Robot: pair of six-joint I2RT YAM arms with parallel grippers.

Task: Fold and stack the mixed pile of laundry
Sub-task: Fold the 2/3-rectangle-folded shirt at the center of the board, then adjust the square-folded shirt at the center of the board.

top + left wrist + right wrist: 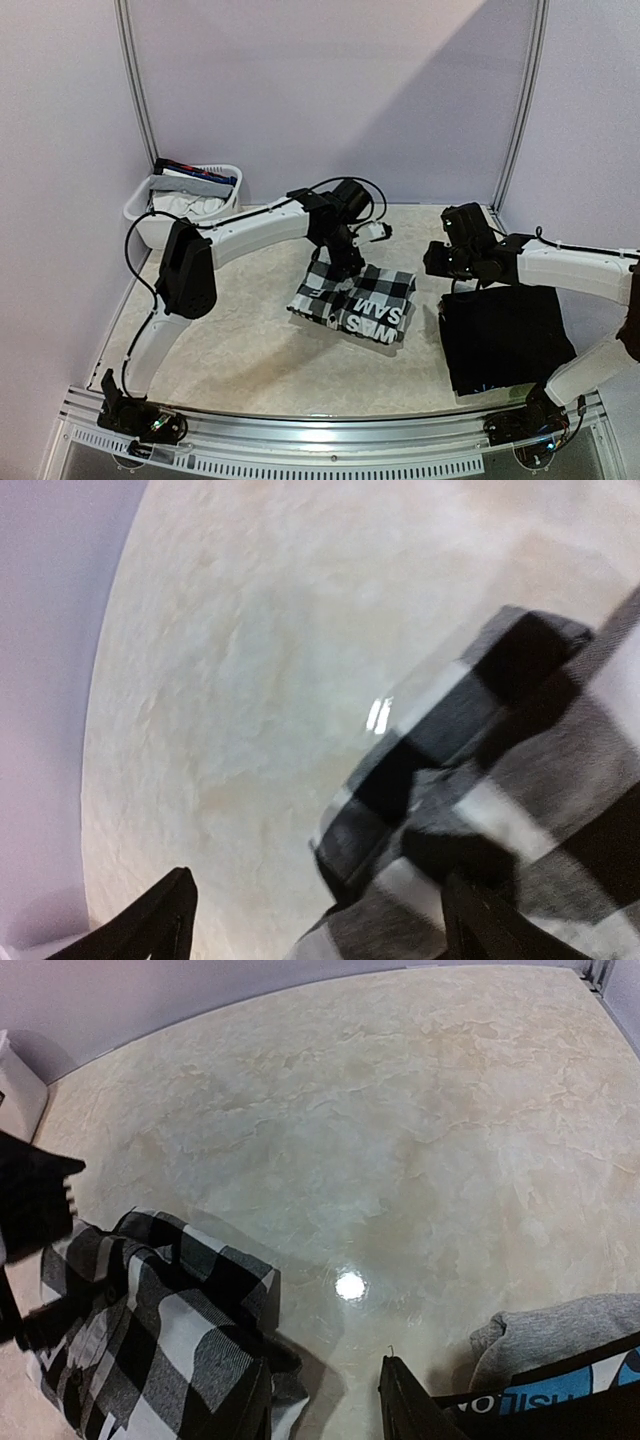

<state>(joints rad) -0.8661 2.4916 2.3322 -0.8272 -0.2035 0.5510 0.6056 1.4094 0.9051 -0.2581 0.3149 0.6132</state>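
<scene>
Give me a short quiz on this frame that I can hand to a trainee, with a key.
1. True or false: the left gripper is shut on the checkered shirt.
2. Where does the flat black garment lie?
A. inside the white basket
B. on the table, to the right of the checkered shirt, in front of the right arm
C. draped over the left arm
3. Fill in: the white basket stands at the table's far-____ corner.

Key
1. False: its fingers stand wide apart over the shirt's edge.
2. B
3. left
</scene>
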